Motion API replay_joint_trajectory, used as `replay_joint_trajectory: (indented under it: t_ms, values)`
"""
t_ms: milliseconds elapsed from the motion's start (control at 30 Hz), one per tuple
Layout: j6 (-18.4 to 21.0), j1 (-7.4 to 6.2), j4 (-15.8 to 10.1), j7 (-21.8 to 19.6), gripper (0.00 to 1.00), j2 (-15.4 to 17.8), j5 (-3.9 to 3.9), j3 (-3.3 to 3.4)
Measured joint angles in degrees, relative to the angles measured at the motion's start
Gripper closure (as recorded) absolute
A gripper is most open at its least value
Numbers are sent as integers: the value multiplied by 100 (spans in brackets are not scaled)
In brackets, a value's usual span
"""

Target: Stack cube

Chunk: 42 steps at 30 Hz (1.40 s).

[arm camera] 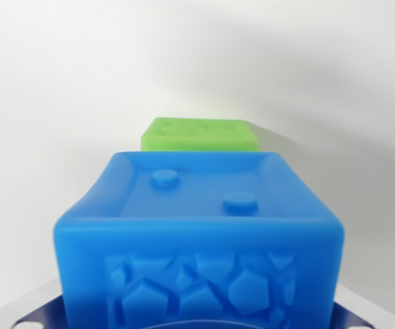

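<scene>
Blue cube (199,236) with pentagon relief; green cube (199,133).

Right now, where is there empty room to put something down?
The white surface is bare on the wrist view's left of the green cube and on its right, and beyond it too. The middle is crowded: the blue cube fills the near view, with the green cube showing just past it.

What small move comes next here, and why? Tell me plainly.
Probably carry the blue cube forward toward the green cube, then lower it on top. In the wrist view, blue fills the foreground while green sits beyond it on the white surface, uncovered. The gripper's fingers are not visible, so the grasp itself cannot be confirmed.
</scene>
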<state>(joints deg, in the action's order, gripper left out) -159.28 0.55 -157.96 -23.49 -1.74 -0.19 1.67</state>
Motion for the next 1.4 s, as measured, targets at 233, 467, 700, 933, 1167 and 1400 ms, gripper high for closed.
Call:
replay_joint_trajectory:
  t_ms: [233, 467, 700, 933, 1167, 1400]
  values:
    - [-291, 0, 11, 22, 100, -299, 30, -2]
    - [-507, 0, 35, 38, 100, -536, 56, -10]
    - [-646, 0, 54, 51, 100, -696, 70, -16]
    - [-718, 0, 64, 59, 100, -770, 77, -20]
    - [-722, 0, 65, 60, 0, -773, 79, -20]
    - [-722, 0, 66, 61, 0, -773, 79, -21]
